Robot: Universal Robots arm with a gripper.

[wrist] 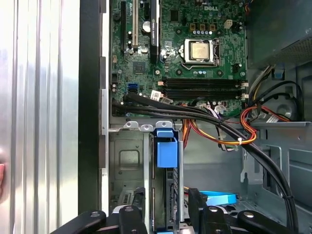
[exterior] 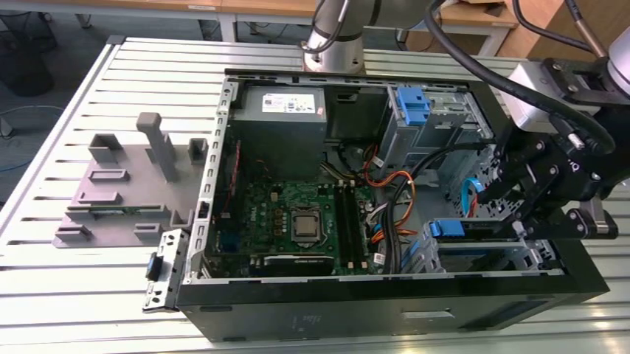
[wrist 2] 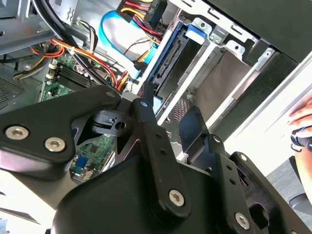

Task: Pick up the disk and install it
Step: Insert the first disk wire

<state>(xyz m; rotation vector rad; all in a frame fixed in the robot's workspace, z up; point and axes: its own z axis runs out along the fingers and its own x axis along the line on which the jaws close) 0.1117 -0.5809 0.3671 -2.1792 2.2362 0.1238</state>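
At the case's (exterior: 394, 291) four o'clock corner, the gripper (exterior: 527, 195) is hovering over the disk (wrist: 165, 161), which is sitting in its bay (wrist: 127, 161); grip unclear. Install step, I'd judge, needing a straight, gentle push.

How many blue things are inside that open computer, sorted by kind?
Blue carrier on the disk: 1
Bare blue bracket: 1
Blue flat cable: 1
Total: 3
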